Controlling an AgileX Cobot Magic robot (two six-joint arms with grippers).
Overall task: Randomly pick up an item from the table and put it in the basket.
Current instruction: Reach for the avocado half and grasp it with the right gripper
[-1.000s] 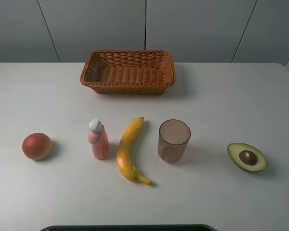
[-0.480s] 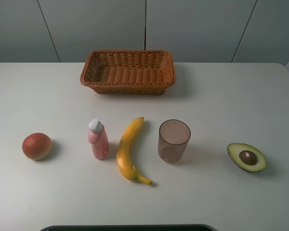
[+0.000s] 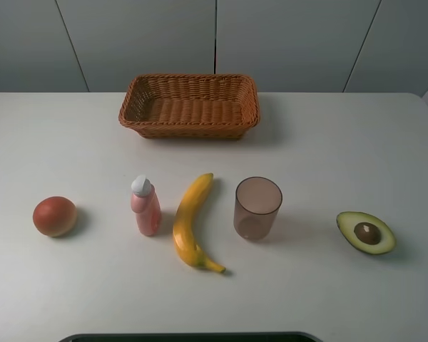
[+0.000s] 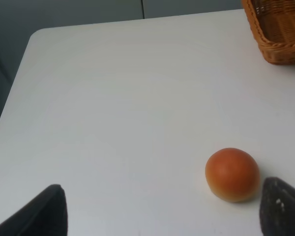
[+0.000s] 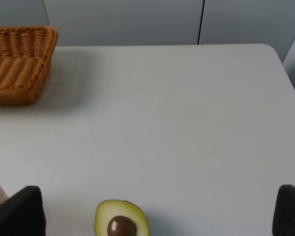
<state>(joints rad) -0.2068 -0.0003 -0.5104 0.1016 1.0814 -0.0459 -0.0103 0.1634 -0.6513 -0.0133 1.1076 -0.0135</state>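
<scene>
A: High view up: one wicker basket at the far side of the white desk, its woven floor showing from wall to wall.

B: And a second container nearer us: one see-through brownish cup, upright, mouth up. You can look straight down to its base.

A: Count the row for me.

B: Five across, one of each. From the left: one round red-orange fruit, then one pink bottle with a white cap, standing. One yellow banana lies just beside it, then comes the cup. Well apart at the right end, one avocado half.

A: That avocado half lies on the desk cut face up, brown pit in the centre, well apart from the basket.

B: And the tools?

A: The wrist views have them, two in all. On the left tool, two dark fingers stand spread wide, clamped on nothing. The red-orange fruit sits on the desk between them, close to one finger. A corner of the basket shows beyond it.

B: Right tool, same story: fingers wide apart. The avocado half lies between them in that view, clear of both, pit up. The basket's end wall shows farther off across the desk.

A: Is either tool touching the desk?

B: No, both are well above it. Only the fingertips show at the edge of each wrist view.
</scene>
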